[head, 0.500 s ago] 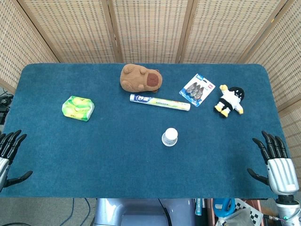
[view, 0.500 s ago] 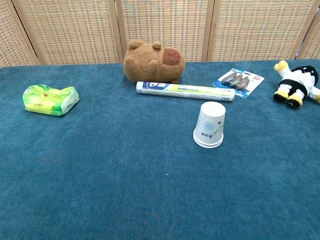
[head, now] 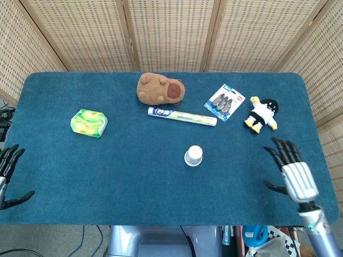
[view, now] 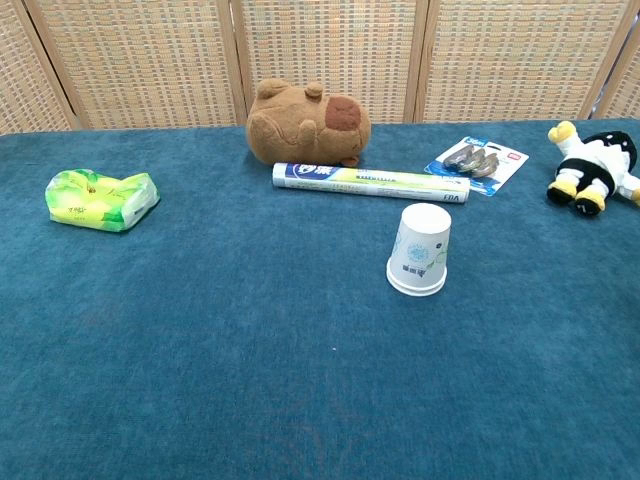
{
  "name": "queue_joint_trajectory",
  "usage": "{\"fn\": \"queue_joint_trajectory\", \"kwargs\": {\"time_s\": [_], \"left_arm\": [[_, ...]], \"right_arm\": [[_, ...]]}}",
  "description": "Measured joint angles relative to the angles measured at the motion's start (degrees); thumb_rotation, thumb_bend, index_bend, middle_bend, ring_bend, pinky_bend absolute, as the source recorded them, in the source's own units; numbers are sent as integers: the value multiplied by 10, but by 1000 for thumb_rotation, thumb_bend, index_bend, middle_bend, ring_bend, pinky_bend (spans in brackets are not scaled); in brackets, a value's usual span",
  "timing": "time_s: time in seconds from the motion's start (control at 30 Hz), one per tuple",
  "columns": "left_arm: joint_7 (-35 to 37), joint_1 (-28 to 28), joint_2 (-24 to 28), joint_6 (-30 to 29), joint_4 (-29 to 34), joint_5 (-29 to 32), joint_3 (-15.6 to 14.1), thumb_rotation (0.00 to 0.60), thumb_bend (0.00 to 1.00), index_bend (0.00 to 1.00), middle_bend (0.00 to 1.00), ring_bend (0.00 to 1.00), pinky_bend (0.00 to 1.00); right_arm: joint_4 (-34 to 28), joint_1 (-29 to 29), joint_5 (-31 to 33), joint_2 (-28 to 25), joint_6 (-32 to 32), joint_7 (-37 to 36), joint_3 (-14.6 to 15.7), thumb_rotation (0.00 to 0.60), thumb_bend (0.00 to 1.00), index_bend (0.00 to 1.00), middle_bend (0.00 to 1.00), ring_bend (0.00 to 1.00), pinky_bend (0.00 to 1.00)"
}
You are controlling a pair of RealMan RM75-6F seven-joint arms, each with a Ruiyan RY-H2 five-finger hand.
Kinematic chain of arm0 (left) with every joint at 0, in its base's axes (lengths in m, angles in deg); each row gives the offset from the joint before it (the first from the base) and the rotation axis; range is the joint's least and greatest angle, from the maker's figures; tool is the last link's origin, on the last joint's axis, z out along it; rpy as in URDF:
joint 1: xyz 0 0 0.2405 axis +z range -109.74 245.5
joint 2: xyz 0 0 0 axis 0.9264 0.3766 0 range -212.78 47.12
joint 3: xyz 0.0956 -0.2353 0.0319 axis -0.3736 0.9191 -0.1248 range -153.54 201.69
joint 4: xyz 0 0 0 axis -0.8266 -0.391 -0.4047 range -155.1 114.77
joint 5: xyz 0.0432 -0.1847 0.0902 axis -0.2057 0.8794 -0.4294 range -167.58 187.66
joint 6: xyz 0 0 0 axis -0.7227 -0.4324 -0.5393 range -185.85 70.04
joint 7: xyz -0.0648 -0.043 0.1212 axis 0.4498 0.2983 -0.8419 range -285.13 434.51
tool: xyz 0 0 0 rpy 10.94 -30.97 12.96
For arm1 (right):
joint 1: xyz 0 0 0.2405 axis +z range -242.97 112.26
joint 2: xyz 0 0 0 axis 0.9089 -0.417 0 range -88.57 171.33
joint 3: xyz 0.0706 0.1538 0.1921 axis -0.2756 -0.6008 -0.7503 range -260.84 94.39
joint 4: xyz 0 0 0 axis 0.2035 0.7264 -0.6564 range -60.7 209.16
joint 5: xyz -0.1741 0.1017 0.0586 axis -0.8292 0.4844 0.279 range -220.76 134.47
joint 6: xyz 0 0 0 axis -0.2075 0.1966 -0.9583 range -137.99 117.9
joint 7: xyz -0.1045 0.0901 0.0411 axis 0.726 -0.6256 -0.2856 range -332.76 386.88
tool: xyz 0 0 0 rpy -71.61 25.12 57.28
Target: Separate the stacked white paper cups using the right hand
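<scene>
The stacked white paper cups (head: pixel 193 156) stand upside down near the middle of the blue table; the chest view shows the stack (view: pixel 420 249) with a faint printed pattern. My right hand (head: pixel 291 171) hovers over the table's right front part, fingers spread, holding nothing, well to the right of the cups. My left hand (head: pixel 7 170) sits off the table's left front edge, fingers apart and empty. Neither hand shows in the chest view.
Behind the cups lie a long tube (head: pixel 182 115), a brown plush animal (head: pixel 159 89), a blister pack (head: pixel 225 101) and a small black-and-white plush toy (head: pixel 261 114). A green tissue pack (head: pixel 89 122) lies at the left. Wicker screens stand behind the table.
My right hand has moved left and forward from beside the table's right edge to over the cloth. My left hand has hardly moved. The cups have not moved.
</scene>
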Motion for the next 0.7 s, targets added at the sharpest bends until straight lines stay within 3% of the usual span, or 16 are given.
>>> {"fn": "queue_joint_trajectory", "kwargs": {"time_s": [0.2,0.33,0.5,0.7], "left_arm": [[-12,-10,-1,21,5,25,9,600,55,0,0,0,0],[-8,-14,0,30,5,34,12,600,56,0,0,0,0],[0,-19,3,40,5,43,15,600,58,0,0,0,0],[4,-26,5,53,8,52,17,600,59,0,0,0,0]], "right_arm": [[-25,84,70,5,-153,-73,-29,600,0,199,150,78,79],[-23,138,142,28,-241,-77,-47,600,7,211,167,84,108],[-4,191,233,75,-297,-33,-66,600,30,274,175,85,109],[23,230,316,130,-315,33,-80,600,47,331,174,85,109]]}}
